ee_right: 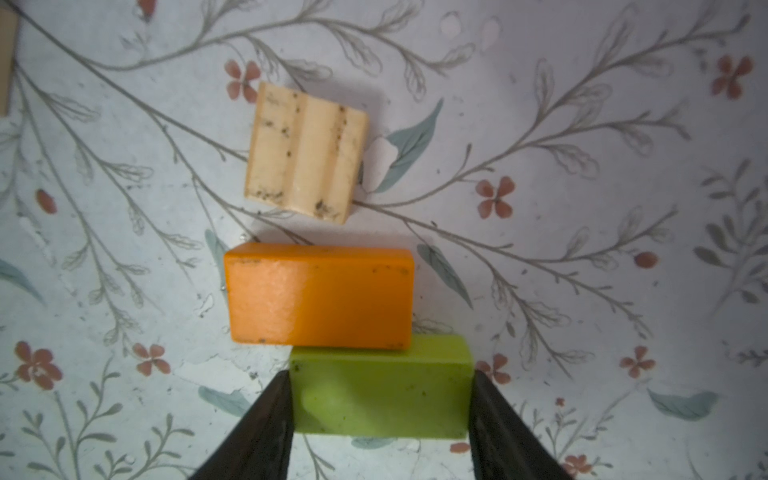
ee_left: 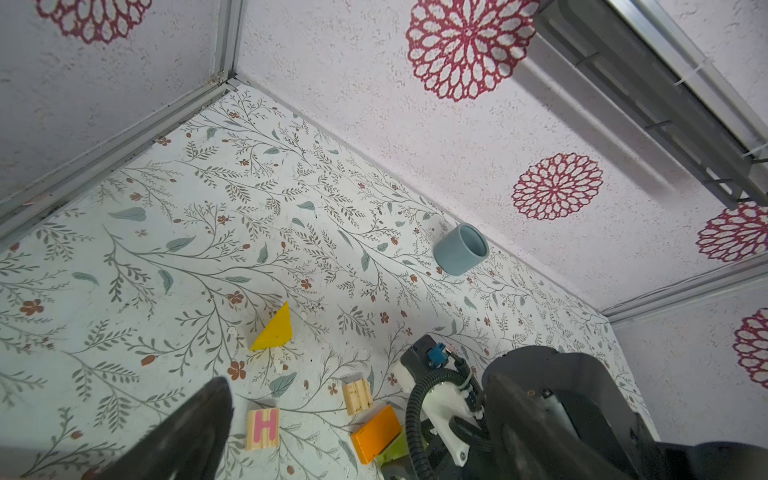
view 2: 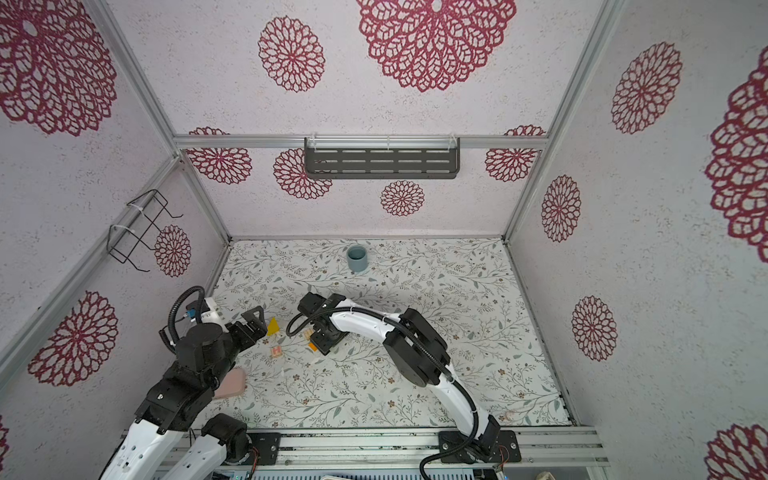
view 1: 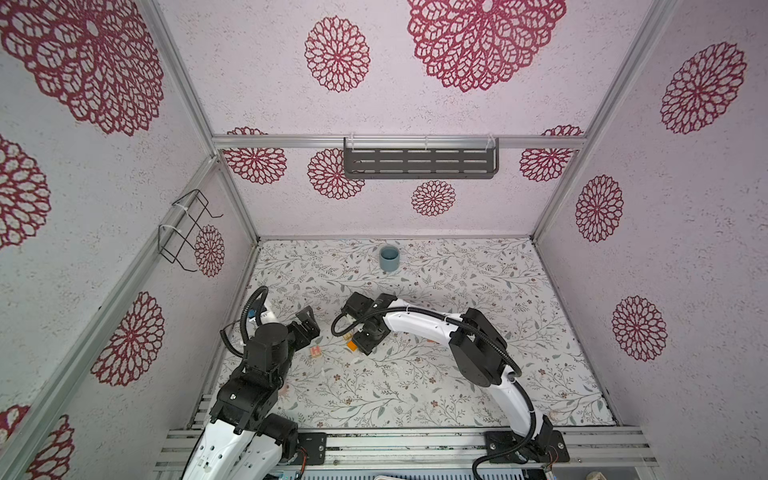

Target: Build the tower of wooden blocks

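Floral-print table (view 1: 415, 395), no tower up yet, and the right gripper (ee_right: 380, 376) has its jaws set against both short ends of the green block (ee_right: 382, 399). The block lies flat, one long side touching the orange block (ee_right: 320, 295) (tan block (ee_right: 305, 151) just beyond). Lift straight up, I'd say, so orange isn't dragged; the left gripper (view 2: 257, 322) hangs wide and empty near the yellow wedge (ee_left: 274, 332).

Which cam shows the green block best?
Right wrist: green block close, framed by the right gripper. Left wrist shows a sliver by the orange block; in both top views the right arm hides it.
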Available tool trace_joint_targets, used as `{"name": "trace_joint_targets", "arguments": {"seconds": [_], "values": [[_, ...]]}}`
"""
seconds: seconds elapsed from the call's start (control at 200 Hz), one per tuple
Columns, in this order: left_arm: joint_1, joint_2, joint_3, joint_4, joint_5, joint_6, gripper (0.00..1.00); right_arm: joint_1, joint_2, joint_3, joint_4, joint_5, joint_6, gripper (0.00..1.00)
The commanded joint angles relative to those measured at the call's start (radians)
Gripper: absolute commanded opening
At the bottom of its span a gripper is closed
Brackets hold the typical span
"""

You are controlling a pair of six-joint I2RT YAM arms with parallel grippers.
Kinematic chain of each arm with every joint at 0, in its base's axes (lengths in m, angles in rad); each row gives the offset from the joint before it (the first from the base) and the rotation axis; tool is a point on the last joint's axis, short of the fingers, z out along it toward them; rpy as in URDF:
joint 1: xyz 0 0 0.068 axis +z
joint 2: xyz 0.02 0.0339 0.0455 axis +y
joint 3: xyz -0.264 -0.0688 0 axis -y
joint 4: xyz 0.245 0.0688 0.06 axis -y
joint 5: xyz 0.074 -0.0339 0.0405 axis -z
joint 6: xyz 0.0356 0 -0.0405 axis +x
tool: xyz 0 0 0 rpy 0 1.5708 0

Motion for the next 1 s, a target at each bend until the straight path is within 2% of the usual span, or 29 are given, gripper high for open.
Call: {"name": "trace_joint_targets", "arguments": {"seconds": [0.0, 0.2, 0.445, 0.6, 0.635, 0.741, 0.996], "values": [[0.014, -0.003, -0.016, 0.002, -0.059, -0.095, 0.97, 0.001, -0.086, 0.021, -0.048, 0.046, 0.032, 0.53], [0.015, 0.048, 0.026, 0.022, 0.031, -0.023, 0.97, -0.012, -0.184, -0.046, -0.046, 0.061, 0.012, 0.52], [0.016, 0.126, 0.086, 0.086, 0.128, 0.054, 0.97, -0.069, -0.336, -0.165, -0.079, -0.013, -0.112, 0.52], [0.015, 0.216, 0.147, 0.076, 0.177, 0.108, 1.00, -0.113, -0.433, -0.237, -0.061, -0.030, -0.115, 0.52], [0.014, 0.232, 0.163, 0.057, 0.172, 0.113, 0.97, -0.113, -0.449, -0.251, -0.050, -0.037, -0.123, 0.53], [0.014, 0.239, 0.167, 0.036, 0.168, 0.101, 0.95, -0.111, -0.444, -0.262, -0.037, -0.037, -0.155, 0.53], [0.014, 0.214, 0.128, -0.074, 0.234, 0.091, 0.95, -0.096, -0.305, -0.237, -0.022, -0.043, -0.222, 0.53]]}}
